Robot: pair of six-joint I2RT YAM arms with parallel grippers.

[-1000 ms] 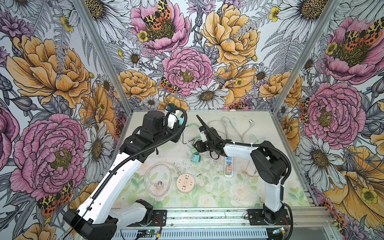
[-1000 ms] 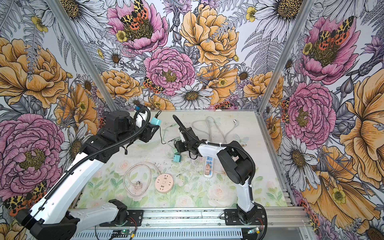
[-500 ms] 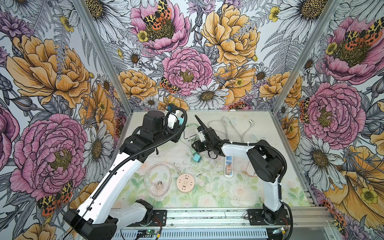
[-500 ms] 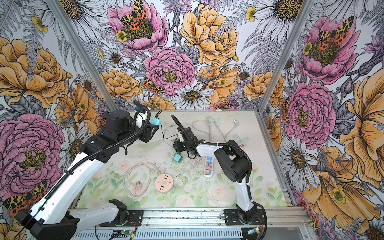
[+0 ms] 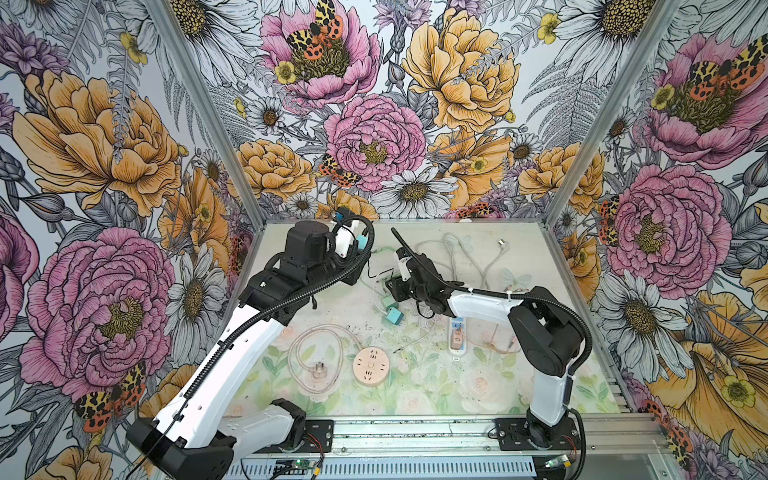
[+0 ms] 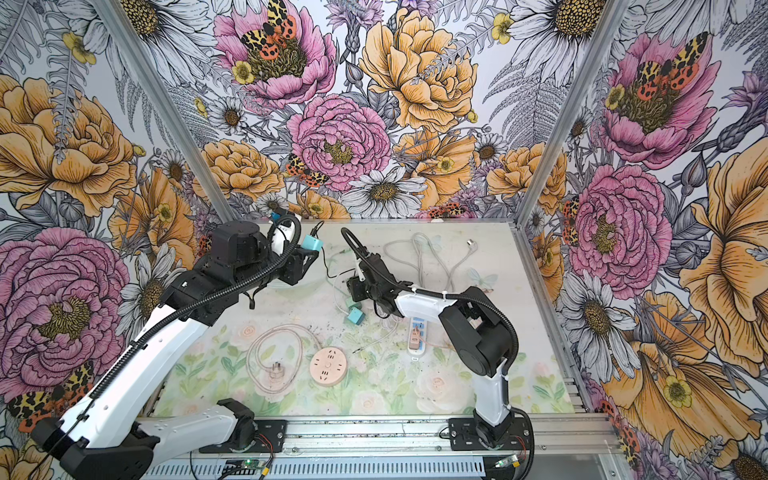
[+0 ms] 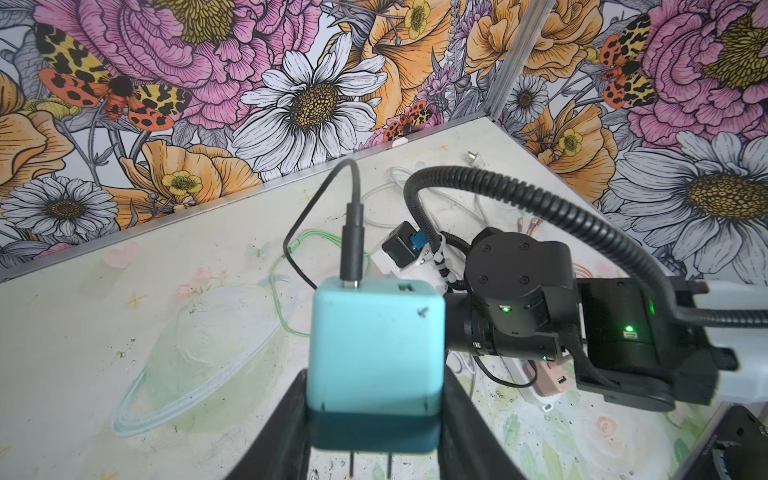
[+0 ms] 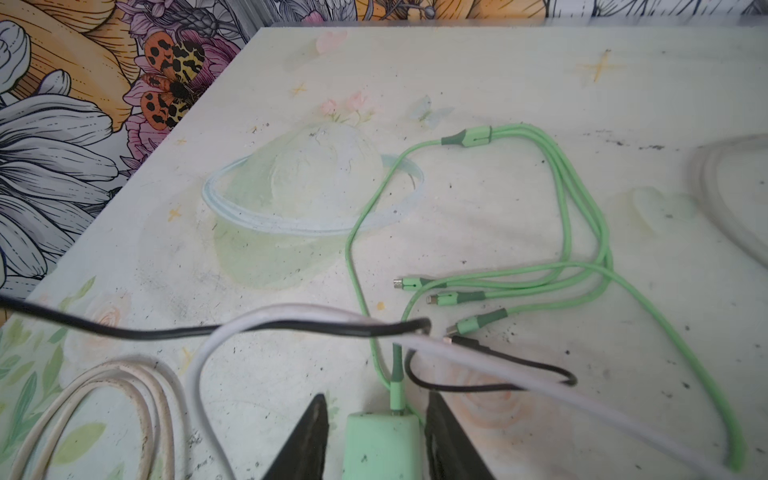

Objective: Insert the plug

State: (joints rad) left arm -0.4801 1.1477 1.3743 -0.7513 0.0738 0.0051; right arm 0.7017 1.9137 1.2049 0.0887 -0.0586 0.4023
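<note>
Left wrist, left end effector (image 7: 374, 374) grasping teal charger (image 7: 376, 332), right wrist, right end effector (image 8: 376, 397) straddling green charger (image 8: 380, 444), grip unclear

Plug: teal cube charger (image 7: 376, 353), raised off the bench (image 7: 124, 332) near the back wall, two flat prongs bare, black cable (image 7: 351, 232) seated in one of two ports. White power strip (image 5: 457, 352) lies flat, well apart.

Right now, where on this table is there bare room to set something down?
The front strip of the table, between the round pink socket and the right arm's base, is bare. So is the far left corner beyond the painted planet. The middle is crowded: teal chargers, tangled cables, the white power strip.
</note>
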